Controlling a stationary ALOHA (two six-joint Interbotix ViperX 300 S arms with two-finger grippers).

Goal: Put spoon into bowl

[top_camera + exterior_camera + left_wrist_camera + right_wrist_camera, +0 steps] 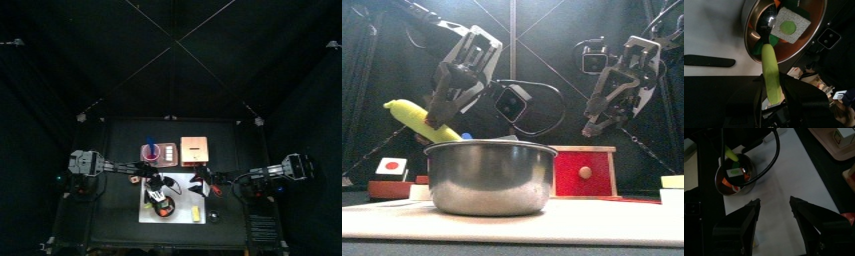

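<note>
The spoon is a slim, smooth yellow-green strip of matte plastic, gently curved. Its handle end sits between the left gripper jaws, which look closed on it in the left wrist view. Its dark, glossy scoop end reaches over the rim and into the bowl.

The bowl is round and metal, with a brushed, shiny grey outer wall in the front view and a coppery sheen on its inner wall. Inside lies a pale square, flat and sponge-like, with a green round disc printed or set on its face. A red-orange piece shows beside it in the right wrist view. The bowl stands on a white sheet, smooth and matte, spread over the black table.

From the front, the spoon slants down toward the bowl's left rim, its lower tip hidden behind the metal wall. The left arm tilts over it.

The right gripper hangs above the white sheet, well apart from the bowl, its two blunt black jaws spread with clear white between them, holding nothing.

Behind the bowl stands a red box with a round knob in its face. A pinkish square tray lies further back on the table
</note>
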